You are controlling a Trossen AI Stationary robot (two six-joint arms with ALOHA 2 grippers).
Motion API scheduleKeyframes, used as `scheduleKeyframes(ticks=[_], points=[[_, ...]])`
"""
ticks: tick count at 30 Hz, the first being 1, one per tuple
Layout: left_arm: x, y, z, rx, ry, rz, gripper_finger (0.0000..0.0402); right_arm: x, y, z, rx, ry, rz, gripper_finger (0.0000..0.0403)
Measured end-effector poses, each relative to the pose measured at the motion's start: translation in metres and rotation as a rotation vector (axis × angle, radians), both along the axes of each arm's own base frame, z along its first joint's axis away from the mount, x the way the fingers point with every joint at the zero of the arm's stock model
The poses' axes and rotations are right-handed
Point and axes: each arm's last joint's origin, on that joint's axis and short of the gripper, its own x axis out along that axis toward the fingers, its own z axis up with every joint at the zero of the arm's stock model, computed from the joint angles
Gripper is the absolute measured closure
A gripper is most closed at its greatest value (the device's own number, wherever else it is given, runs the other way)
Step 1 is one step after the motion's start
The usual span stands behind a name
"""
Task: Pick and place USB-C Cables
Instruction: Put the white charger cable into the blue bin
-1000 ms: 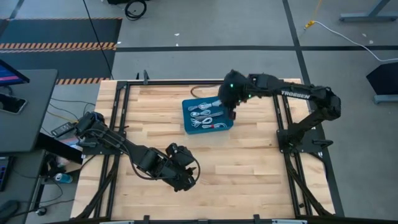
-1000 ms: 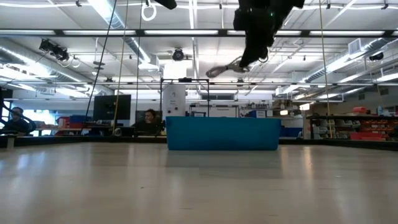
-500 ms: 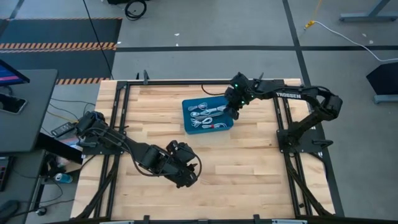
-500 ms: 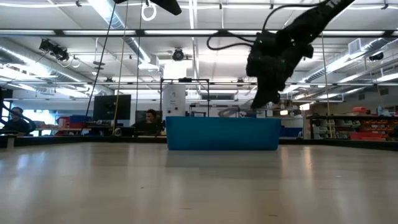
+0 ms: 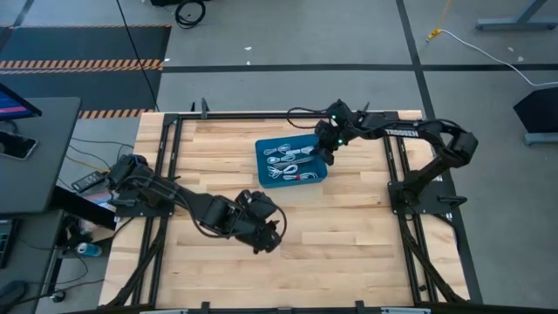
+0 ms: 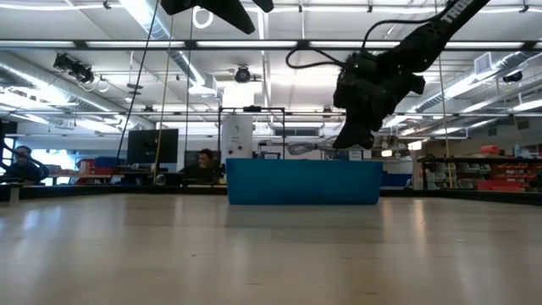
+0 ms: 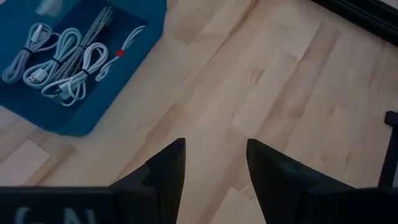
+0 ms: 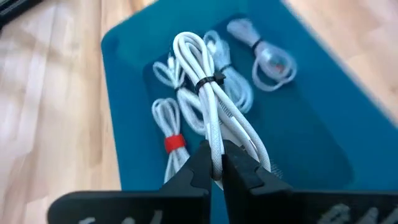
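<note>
A blue tray [image 5: 264, 179] [image 6: 303, 182] sits far of the table's middle, and several coiled silvery-white cable bundles [image 7: 59, 59] lie in it, one tied with a red band [image 8: 175, 143]. My right gripper [image 5: 326, 153] [image 8: 215, 163] hangs over the tray's right part, shut on another white bundle [image 8: 208, 93] that has a dark tie. In the low view this bundle [image 6: 306, 148] shows just above the tray's rim. My left gripper [image 5: 268, 238] [image 7: 214, 165] is open over bare wood, near of the tray. My right gripper pinches the bundle's near end [image 8: 214, 146] between its two fingers, which lie along the bundle. The fingers come slanting down from the table's right. The bundle sticks out about level toward the left, above the tray's rim [image 6: 288, 161]; whether it touches the bundles below, I cannot tell.
Bare wooden tabletop [image 5: 349, 235] lies around the tray. A black frame [image 5: 397, 183] runs along the table's sides. Black wires trail from both arms. Beyond the table, people [image 6: 203, 161] sit at desks.
My right gripper has come down from high above the tray to just over its rim, shifting a little toward the right edge and keeping the bundle. The bundle has come down with it. My left gripper has drifted slightly toward the right and far.
</note>
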Motion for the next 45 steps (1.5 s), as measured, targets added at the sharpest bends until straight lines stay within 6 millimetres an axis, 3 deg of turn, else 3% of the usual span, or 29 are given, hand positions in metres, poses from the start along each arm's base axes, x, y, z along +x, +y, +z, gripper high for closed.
scheduleKeyframes(ticks=[9, 14, 30, 45], points=[[0.001, 0.001, 0.0, -0.035, -0.015, 0.042, 0.0225, 0.019, -0.005, -0.044, 0.104, 0.05, 0.036, 0.0385], [0.001, 0.001, 0.0, -0.048, -0.024, 0.054, 0.0225, 0.029, -0.012, -0.054, 0.14, 0.022, 0.048, 0.0385], [0.001, 0.001, 0.0, -0.049, -0.026, 0.054, 0.0225, 0.042, -0.027, -0.023, 0.042, 0.046, 0.038, 0.0385], [0.002, 0.0, 0.001, -0.057, -0.042, 0.053, 0.0225, 0.039, -0.022, -0.03, 0.015, 0.132, 0.062, 0.0385]])
